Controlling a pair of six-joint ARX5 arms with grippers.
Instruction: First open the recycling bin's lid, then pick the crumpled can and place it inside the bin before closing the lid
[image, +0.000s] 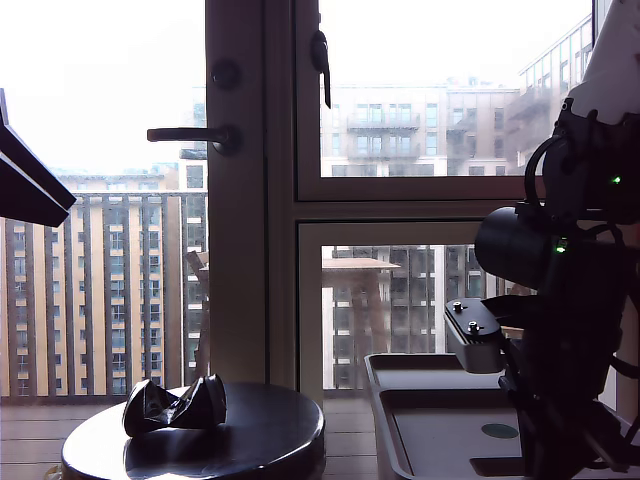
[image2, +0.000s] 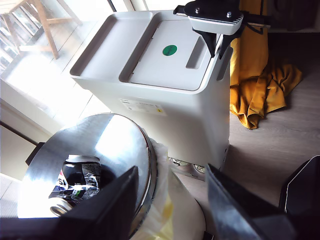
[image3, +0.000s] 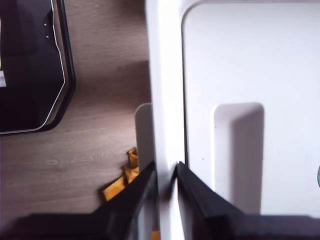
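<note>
The white recycling bin (image2: 165, 125) stands closed under its flat lid (image2: 165, 65), which has a round green emblem (image2: 169, 50) and a slot recess (image2: 198, 52). My second gripper (image3: 165, 172) pinches the lid's raised rim (image3: 165, 75) beside that recess (image3: 237, 150), seen also as the second gripper (image2: 217, 47) at the lid's edge. The crumpled can (image2: 75, 185) lies on the round dark table (image2: 115, 145), just beyond my first gripper (image2: 170, 180), which hangs open and empty above it. In the exterior view the can (image: 175, 405) is at the lower left and the lid (image: 440, 420) at the lower right.
A yellow cloth (image2: 260, 85) lies on the wood floor behind the bin. A dark case (image3: 30, 65) sits on the floor nearby. A pale bag (image2: 170, 210) hangs under the round table (image: 260, 440). A window with door handle (image: 190, 135) fills the background.
</note>
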